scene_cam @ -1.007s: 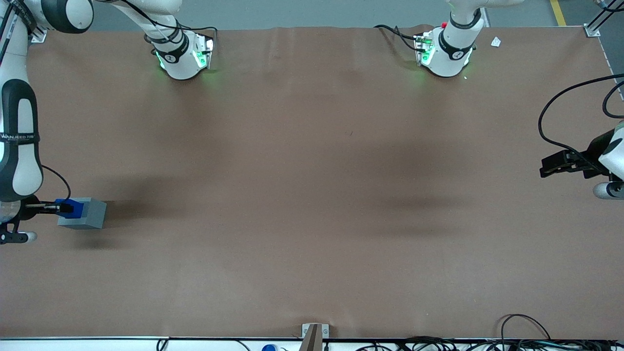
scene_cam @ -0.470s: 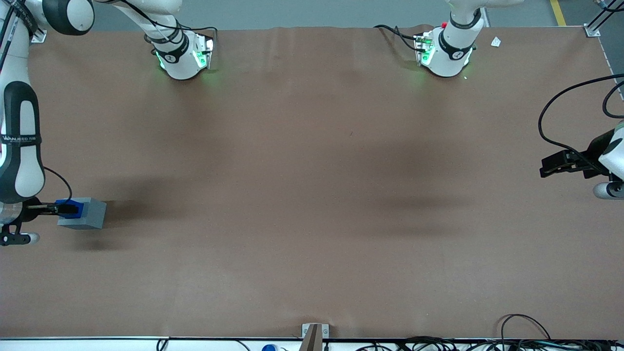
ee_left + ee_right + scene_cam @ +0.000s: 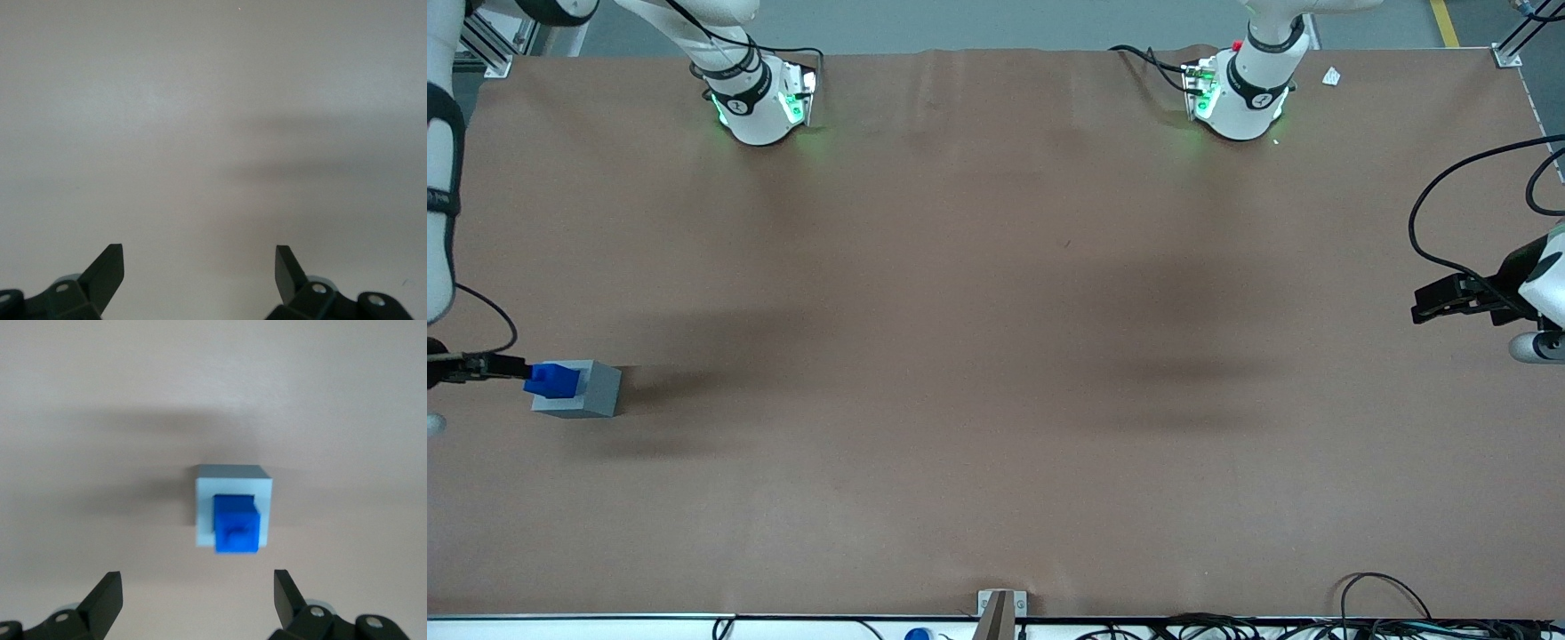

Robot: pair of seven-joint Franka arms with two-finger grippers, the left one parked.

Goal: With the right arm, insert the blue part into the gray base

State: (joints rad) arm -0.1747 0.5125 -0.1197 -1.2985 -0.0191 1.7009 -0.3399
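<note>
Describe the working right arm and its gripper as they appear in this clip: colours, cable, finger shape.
The right arm is white with a dark gray side panel and a black band; a thin black cable loops down to the wrist. Its gripper is black, with two wedge-shaped fingers set wide apart on bolted mounts. It sits above the blue part in the gray base.
</note>
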